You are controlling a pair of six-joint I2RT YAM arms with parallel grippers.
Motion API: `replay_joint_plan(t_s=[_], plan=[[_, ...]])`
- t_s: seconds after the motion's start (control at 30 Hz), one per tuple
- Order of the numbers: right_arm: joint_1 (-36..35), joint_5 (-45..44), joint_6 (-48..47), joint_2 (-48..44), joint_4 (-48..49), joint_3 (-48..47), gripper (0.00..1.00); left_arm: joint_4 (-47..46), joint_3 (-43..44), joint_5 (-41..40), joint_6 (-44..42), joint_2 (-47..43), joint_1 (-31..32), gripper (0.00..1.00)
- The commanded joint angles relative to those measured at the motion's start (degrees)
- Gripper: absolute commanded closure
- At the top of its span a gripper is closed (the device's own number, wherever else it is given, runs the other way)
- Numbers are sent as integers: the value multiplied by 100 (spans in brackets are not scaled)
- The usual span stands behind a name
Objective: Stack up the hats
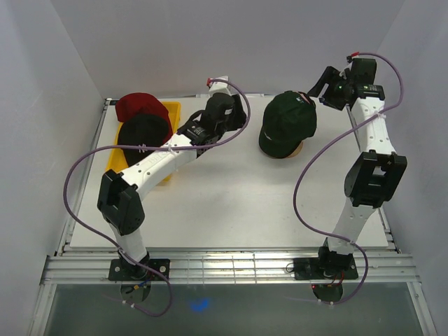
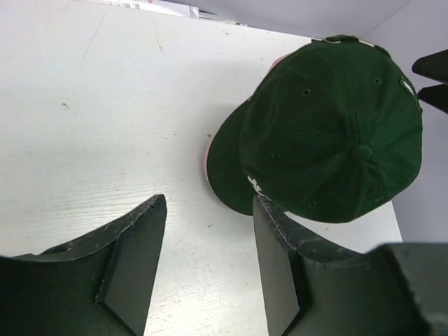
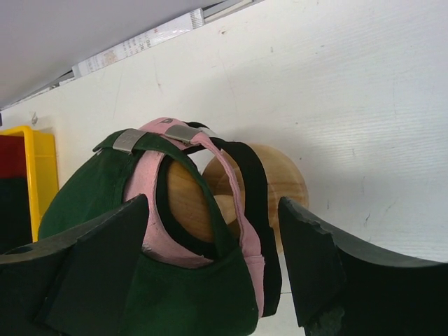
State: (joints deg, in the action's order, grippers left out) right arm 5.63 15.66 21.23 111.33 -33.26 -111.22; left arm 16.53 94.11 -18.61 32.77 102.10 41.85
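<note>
Right hand [image 3: 213, 210], fingers apart and empty, stood just behind the green hat [image 2: 329, 133], which capped a pink hat [image 3: 150, 203] on the stand [image 3: 280, 175]. A black strap beneath was possibly a third hat. Left hand [image 2: 209, 201], likewise spread and empty, hung beside the green brim. Red hat [image 1: 140, 105] and black hat [image 1: 143, 131] lay in the tray [image 1: 171, 108], close by the left arm. Risk: a finger snagging the straps on retreat would likely tip the stack. White surface [image 1: 231, 203], enclosed by plain white walls [image 1: 210, 42].

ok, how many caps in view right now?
4. In the yellow tray: red cap and black cap. On the wooden stand: green cap, pink cap under it. A black strap there may be a fifth.
</note>
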Motion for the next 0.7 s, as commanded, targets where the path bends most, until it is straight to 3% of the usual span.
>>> replay_joint_plan(t_s=[0.0,0.2,0.33,0.67], plan=[[96,139,74,-454,56,-216,19,401,143,-467,-236,-586,-80,37],[377,472,162,-831,65,-155,17,1219,-5,-1240,-254,-1166,-870,37],[413,613,179,-1148,65,21,16,1783,-172,-1522,97,-1325,-1878,32],[351,1027,250,-2282,478,1357,17,2670,556,-1330,246,-341,-3419,29]])
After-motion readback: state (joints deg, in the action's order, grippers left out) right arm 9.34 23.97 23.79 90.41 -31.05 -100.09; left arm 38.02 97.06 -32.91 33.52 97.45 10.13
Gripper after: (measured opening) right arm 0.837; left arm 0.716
